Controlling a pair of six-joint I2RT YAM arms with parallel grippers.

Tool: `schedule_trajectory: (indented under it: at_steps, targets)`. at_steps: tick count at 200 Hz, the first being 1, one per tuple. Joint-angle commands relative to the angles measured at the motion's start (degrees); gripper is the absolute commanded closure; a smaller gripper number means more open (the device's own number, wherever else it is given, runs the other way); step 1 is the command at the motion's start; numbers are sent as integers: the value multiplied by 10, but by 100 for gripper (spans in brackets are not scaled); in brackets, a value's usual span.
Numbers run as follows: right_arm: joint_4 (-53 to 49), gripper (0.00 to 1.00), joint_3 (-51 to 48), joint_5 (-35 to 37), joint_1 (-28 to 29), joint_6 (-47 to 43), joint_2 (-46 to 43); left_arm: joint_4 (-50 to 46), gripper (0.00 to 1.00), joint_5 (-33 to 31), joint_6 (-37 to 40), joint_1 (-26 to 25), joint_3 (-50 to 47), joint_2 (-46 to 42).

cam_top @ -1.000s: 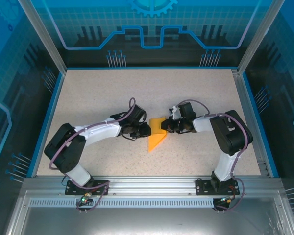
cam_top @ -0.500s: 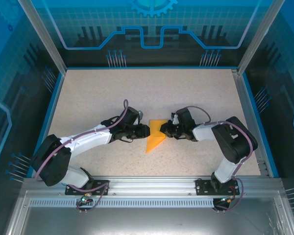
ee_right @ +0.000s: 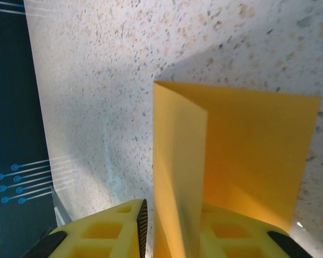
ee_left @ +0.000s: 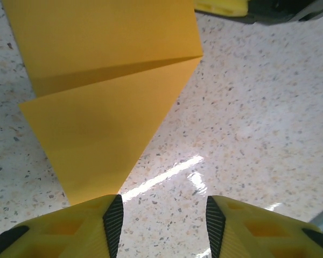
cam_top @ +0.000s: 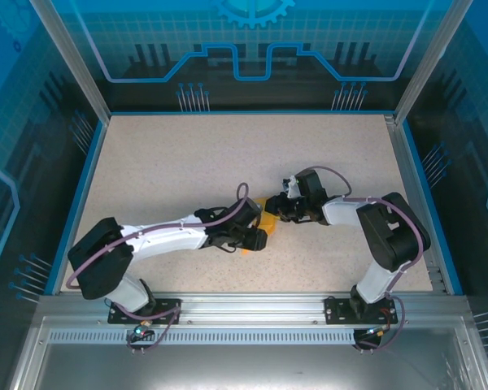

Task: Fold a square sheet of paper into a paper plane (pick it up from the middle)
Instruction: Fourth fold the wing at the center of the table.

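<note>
Left wrist: left tool [ee_left: 161, 216] parted, orange paper [ee_left: 107, 107] just ahead; right tool [ee_right: 172, 216] parted astride flap.

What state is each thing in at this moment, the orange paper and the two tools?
square sheet of paper: folded and creased into a pointed shape, lying on the table, one flap apparently lifted.
left tool: open, nothing between its jaws, the paper's point at one jaw.
right tool: open, the lifted flap standing between its jaws, apparently not clamped.
</note>
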Motion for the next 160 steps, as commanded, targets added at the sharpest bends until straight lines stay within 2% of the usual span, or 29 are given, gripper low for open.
schedule_trajectory:
  at_steps: [1,58,87,124,160]
  targets:
    - [-25,74,13,-39,-7,-24,-4,-53,51,-88,13,-24,38,27]
    - [-22,74,19,-49,-8,-16,1,-92,51,-197,1,-70,85,98]
    - [-25,74,22,-51,-9,-15,3,-106,50,-233,-7,-86,98,121]
    - [-29,74,23,-48,-8,-15,2,-118,52,-263,-21,-93,103,136]
    - [-30,74,23,-44,-8,-14,3,-115,54,-265,-28,-93,100,144]
